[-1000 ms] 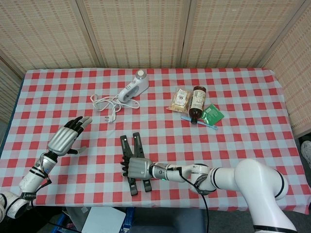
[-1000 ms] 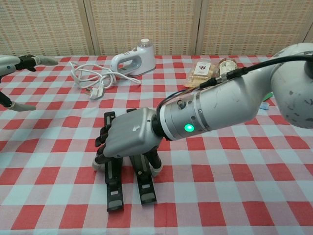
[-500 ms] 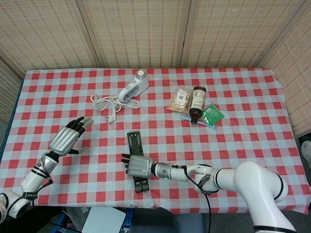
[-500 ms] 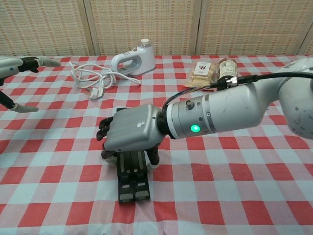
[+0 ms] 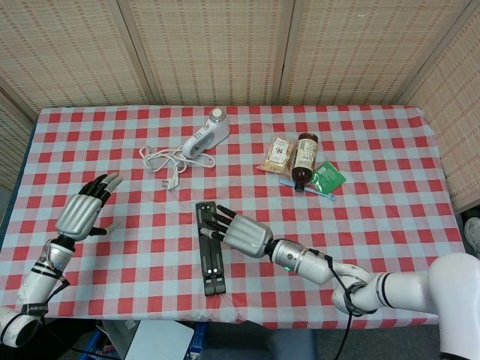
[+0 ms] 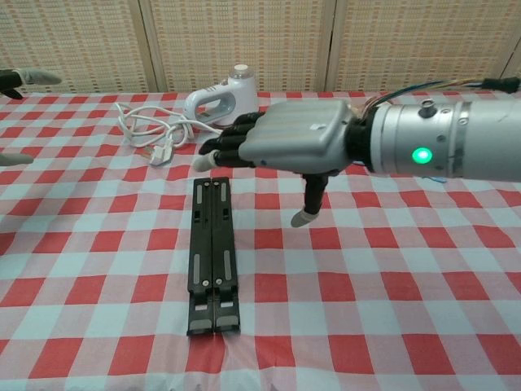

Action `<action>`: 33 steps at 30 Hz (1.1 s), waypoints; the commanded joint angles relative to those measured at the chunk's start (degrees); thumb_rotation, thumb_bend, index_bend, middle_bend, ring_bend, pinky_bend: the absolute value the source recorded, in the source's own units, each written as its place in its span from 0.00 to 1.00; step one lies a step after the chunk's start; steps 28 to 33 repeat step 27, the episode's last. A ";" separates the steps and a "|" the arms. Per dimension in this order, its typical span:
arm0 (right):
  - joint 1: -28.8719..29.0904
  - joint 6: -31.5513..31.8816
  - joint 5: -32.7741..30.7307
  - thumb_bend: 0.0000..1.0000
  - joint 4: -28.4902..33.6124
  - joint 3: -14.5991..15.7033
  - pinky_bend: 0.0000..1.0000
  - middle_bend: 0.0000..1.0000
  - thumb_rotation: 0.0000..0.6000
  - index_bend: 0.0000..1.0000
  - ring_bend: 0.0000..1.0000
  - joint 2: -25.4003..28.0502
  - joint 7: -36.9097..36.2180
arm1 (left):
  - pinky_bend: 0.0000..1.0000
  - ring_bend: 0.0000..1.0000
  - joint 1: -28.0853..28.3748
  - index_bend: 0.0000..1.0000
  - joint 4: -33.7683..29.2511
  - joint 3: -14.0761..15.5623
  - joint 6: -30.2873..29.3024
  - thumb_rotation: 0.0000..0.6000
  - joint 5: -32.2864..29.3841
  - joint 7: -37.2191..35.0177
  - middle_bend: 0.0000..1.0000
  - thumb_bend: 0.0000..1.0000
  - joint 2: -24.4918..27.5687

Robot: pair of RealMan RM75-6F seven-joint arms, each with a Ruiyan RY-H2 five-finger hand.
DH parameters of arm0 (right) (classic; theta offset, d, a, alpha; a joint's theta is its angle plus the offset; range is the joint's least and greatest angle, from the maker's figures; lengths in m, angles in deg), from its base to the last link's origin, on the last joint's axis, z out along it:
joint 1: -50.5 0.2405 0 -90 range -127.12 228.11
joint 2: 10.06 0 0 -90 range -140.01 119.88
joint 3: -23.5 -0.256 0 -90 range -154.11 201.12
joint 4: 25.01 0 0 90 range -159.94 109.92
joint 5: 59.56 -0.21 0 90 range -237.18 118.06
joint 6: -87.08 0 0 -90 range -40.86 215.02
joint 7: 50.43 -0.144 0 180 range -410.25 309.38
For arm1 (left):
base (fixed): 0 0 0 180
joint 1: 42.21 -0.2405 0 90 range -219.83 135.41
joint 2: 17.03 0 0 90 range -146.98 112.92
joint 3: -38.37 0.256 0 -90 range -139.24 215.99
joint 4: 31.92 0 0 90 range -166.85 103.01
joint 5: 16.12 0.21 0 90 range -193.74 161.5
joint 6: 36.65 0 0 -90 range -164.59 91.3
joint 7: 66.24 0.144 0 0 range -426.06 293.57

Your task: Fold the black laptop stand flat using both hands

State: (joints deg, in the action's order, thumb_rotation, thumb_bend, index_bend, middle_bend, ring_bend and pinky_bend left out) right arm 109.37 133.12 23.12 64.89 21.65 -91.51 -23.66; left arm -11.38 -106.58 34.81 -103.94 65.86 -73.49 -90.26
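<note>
The black laptop stand [image 5: 209,248] [image 6: 212,254] lies flat on the checked cloth, its two bars closed side by side. My right hand [image 5: 241,232] [image 6: 281,147] hovers above and just right of the stand, fingers apart, holding nothing. My left hand [image 5: 80,211] is lifted at the table's left side, open and empty; the chest view shows only its fingertips [image 6: 24,78] at the left edge.
A white hand mixer [image 5: 205,136] [image 6: 221,103] with its coiled cord [image 5: 163,160] [image 6: 155,129] lies behind the stand. A snack packet [image 5: 278,153], a brown bottle [image 5: 304,159], a green sachet [image 5: 328,178] and a blue pen sit at the back right. The table's front edge runs close below the stand.
My right hand has lifted off the stand and moved up and right. The stand's two bars, spread a second ago, lie closed together. My left hand has drawn back to the left.
</note>
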 commanded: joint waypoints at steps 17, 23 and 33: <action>-34.77 39.73 -3.38 0.18 14.16 8.24 0.01 0.22 1.00 0.07 0.02 18.58 -0.03 | 0.15 0.00 -14.02 0.00 -13.06 1.73 -15.31 1.00 -3.27 13.91 0.00 0.22 6.35; -42.68 46.08 -1.56 0.18 13.20 10.11 0.01 0.21 1.00 0.07 0.02 19.38 -3.53 | 0.15 0.00 -18.08 0.00 -16.76 3.49 -18.65 1.00 -2.37 16.03 0.00 0.22 7.60; -45.86 47.90 -0.67 0.18 12.52 10.35 0.01 0.21 1.00 0.07 0.02 19.43 -4.31 | 0.15 0.00 -20.34 0.00 -17.73 4.36 -20.33 1.00 -1.70 16.35 0.00 0.22 7.92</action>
